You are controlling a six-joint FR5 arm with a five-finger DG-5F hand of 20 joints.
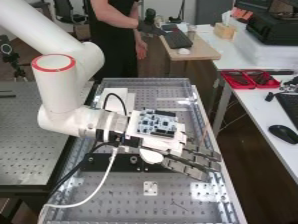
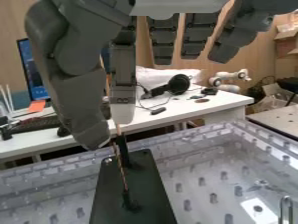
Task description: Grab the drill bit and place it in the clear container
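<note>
In the high view, the hand (image 1: pixel 188 165) is hanging over the perforated bench (image 1: pixel 110 200), its fingers stretching toward the bench's right edge. A perforated grey table (image 1: pixel 26 130) is standing along the left edge; past the right edge, a white desk (image 1: pixel 266 112) is carrying red trays (image 1: pixel 247 79) and a black mouse (image 1: pixel 283 134).

In the wrist view, the thumb and a finger are pinching the thin drill bit (image 2: pixel 122 169), which is slanting down over a black plate (image 2: pixel 133 187). Headphones (image 2: pixel 178 84) are lying on the white desk behind.

No text, label, number or sign can be read in either view.
</note>
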